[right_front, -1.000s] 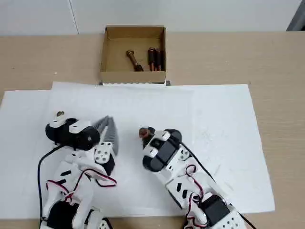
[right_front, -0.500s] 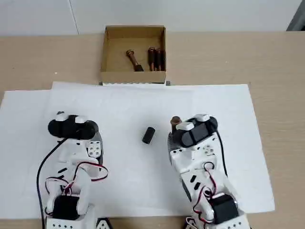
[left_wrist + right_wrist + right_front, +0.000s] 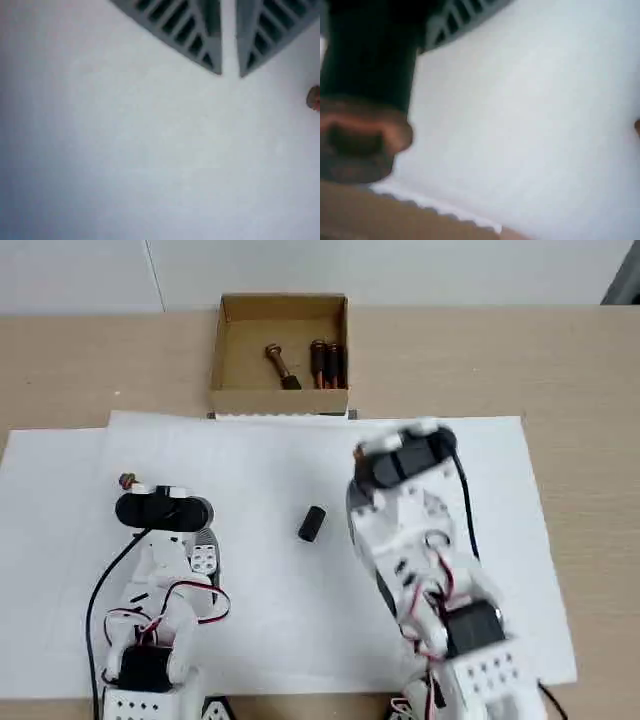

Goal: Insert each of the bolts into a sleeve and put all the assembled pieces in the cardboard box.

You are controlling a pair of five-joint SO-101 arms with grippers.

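Note:
A cardboard box (image 3: pixel 228 350) stands at the far edge of the white paper, with several bolt-and-sleeve pieces (image 3: pixel 318 363) inside. A loose black sleeve (image 3: pixel 313 524) lies mid-paper. A bolt (image 3: pixel 127 481) lies just beyond the left arm; its head (image 3: pixel 315 97) also shows beside my left gripper (image 3: pixel 230 74), which points down at bare paper, shut and holding nothing. My right gripper (image 3: pixel 395 30), between the sleeve and the box, is shut on a bolt with a black sleeve (image 3: pixel 367 55) and a copper head (image 3: pixel 360 142).
The white paper sheet (image 3: pixel 480 480) covers most of the wooden table (image 3: pixel 520 350). The right arm (image 3: pixel 405 465) stands to the right of the loose sleeve. Bare paper lies between the two arms and in front of the box.
The right arm swung from beside the loose sleeve to the right, then toward the box, carrying its piece. The left arm turned straight and its fingers dropped under the wrist.

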